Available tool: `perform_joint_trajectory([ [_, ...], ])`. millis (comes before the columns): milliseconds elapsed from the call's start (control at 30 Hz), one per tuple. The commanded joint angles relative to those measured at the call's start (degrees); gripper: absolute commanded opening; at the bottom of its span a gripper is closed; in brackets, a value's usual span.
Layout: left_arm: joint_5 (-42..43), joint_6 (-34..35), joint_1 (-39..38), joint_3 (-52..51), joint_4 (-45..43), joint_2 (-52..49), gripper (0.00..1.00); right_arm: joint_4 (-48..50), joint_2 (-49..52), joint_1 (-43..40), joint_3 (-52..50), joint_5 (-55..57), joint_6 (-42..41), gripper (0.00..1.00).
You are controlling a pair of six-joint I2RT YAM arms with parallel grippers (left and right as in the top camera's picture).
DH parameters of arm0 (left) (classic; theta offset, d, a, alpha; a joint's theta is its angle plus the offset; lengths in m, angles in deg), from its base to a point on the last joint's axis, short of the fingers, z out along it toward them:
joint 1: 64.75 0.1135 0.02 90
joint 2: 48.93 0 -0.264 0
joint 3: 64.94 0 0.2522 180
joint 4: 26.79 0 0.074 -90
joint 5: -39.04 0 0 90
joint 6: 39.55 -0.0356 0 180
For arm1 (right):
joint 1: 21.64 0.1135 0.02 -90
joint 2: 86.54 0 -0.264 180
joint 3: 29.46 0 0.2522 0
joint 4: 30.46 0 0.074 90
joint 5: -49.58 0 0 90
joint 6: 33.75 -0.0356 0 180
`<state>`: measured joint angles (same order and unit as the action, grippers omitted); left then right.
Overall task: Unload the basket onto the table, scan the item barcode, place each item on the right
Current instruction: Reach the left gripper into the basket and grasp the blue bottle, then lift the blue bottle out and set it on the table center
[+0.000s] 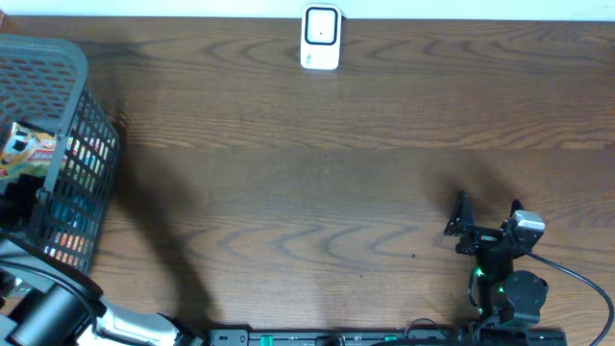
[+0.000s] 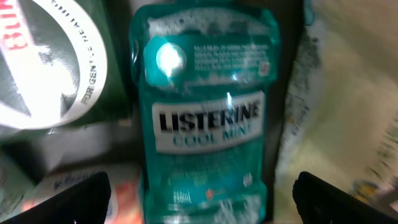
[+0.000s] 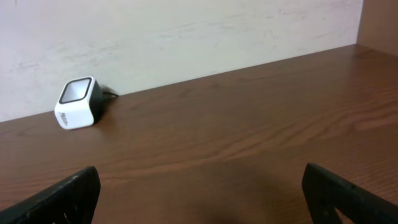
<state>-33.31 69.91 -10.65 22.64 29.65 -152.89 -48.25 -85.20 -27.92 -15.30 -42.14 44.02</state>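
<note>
While the left claw (image 2: 202,200) hangs down inside the grey mesh basket (image 1: 91,135) at the left end of the counter (image 1: 336,173), its fingers (image 2: 74,198) stand wide apart and released, gripping nothing. A teal mouthwash bottle (image 2: 205,112) lies in the basket straight ahead of it, label up, between the two fingers but not touching them. A white-labelled tub (image 2: 50,68) sits just beside the bottle on its left, and a bright packet (image 1: 24,144) shows over the basket's rim. Right of the basket, well apart from it at the far edge, the small white scanner (image 1: 320,37) stands with its window facing up. Farthest right of the basket, at the near edge, the right claw (image 3: 205,199) is also spread open and empty above bare wood.
</note>
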Motion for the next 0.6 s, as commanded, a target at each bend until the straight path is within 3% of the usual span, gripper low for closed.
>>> perform_joint_trajectory([
  [0, -0.79, -0.35, -0.07, -0.52, -0.81, -4.5, 0.84, -0.22, -0.22, 0.11, -0.07, 0.04, -0.59, 0.99],
  [67, -0.79, -0.37, -0.07, -0.52, -1.07, -6.34, 0.79, -0.22, -0.22, 0.11, -0.07, 0.04, -0.59, 0.99],
  [167, -0.74, -0.35, -0.07, -0.52, -1.68, -9.62, 0.62, -0.24, -0.22, 0.11, -0.07, 0.04, -0.59, 0.99],
  [267, -0.76, -0.35, -0.07, -0.52, -1.66, -11.74, 0.35, -0.22, -0.22, 0.11, -0.07, 0.04, -0.59, 0.99],
  [333, -0.74, -0.35, -0.07, -0.52, -1.9, -11.63, 0.25, -0.22, -0.22, 0.11, -0.07, 0.04, -0.59, 0.99],
  [567, -0.72, 0.9, -0.07, -0.02, -2.49, -9.27, 0.12, -0.24, -0.22, 0.11, -0.07, 0.04, -0.59, 0.99],
])
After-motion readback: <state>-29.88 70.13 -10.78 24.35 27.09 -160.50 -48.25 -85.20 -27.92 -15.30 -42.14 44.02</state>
